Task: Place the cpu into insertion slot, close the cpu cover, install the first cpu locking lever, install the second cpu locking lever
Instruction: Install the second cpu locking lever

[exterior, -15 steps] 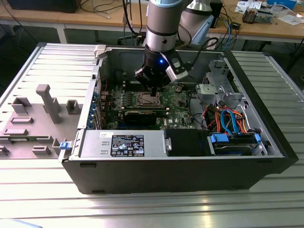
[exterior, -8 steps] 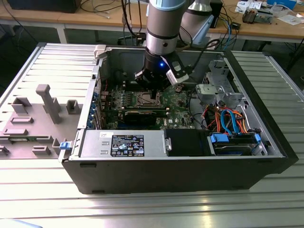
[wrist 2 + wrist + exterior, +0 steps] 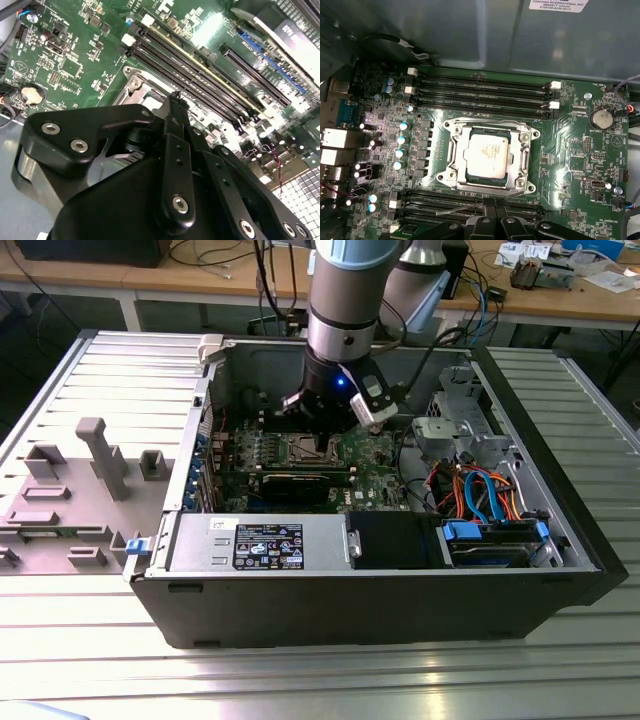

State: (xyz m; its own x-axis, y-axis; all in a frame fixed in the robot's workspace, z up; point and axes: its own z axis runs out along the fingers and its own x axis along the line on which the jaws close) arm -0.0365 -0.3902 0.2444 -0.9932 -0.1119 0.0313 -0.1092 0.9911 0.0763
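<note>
CPU (image 3: 488, 155) seated in insertion slot (image 3: 461, 150), cover (image 3: 525, 152) folded down flat around it.

Exterior view: arm reaching down into open computer case (image 3: 400, 610), gripper (image 3: 322, 436) low over green board (image 3: 370, 455) near case's middle, right above socket (image 3: 318, 450). First wrist view: silvery chip lying square inside metal frame at board's (image 3: 570, 150) centre, memory slots (image 3: 480, 82) along both sides, thin wire lever (image 3: 457, 209) lying by frame's edge nearest fingertips (image 3: 491, 204). Second wrist view: black fingers (image 3: 176, 107) pressed together to a point just over frame corner (image 3: 134, 85); nothing visibly pinched.
</note>
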